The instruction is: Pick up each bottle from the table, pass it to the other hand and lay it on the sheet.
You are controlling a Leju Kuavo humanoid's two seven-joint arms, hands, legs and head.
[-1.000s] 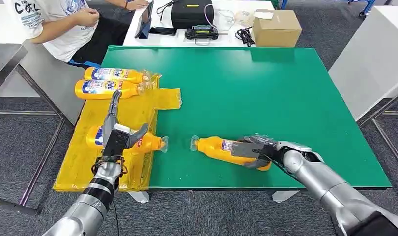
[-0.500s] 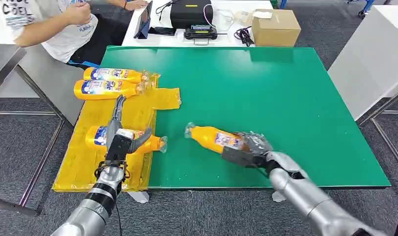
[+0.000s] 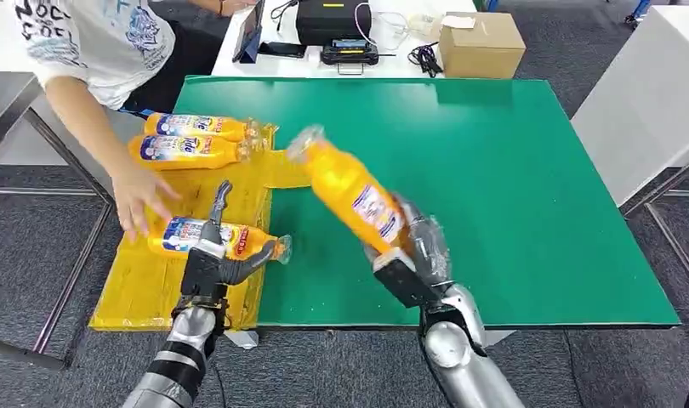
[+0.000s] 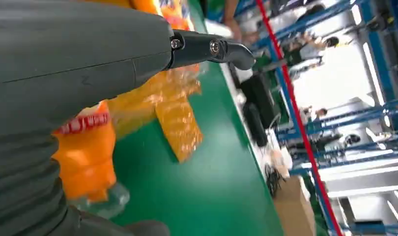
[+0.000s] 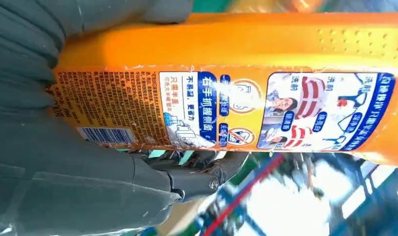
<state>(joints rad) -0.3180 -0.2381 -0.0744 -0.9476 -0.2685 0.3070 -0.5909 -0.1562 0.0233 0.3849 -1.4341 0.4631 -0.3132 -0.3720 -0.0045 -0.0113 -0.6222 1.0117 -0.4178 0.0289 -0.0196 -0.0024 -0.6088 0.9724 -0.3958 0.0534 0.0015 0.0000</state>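
Observation:
My right hand (image 3: 413,255) grips an orange bottle (image 3: 345,187) by its base and holds it tilted above the green table (image 3: 511,178), clear cap toward the far left. The right wrist view shows its label (image 5: 226,108) wrapped by my fingers (image 5: 64,162). My left hand (image 3: 212,251) hovers open at the near edge of the yellow sheet (image 3: 167,272), just in front of an orange bottle (image 3: 207,238) lying there; that bottle (image 4: 86,152) lies beside the thumb in the left wrist view. Two more orange bottles (image 3: 188,140) lie at the sheet's far end.
A person's hand (image 3: 137,200) reaches onto the sheet beside the near bottle. Behind the green table, a white table carries a cardboard box (image 3: 480,42), a black case (image 3: 333,21) and cables. A white table (image 3: 643,102) stands at the right.
My right hand has lifted its bottle off the table and swung it up and left. A person's arm has come down onto the sheet. My left hand drew back slightly.

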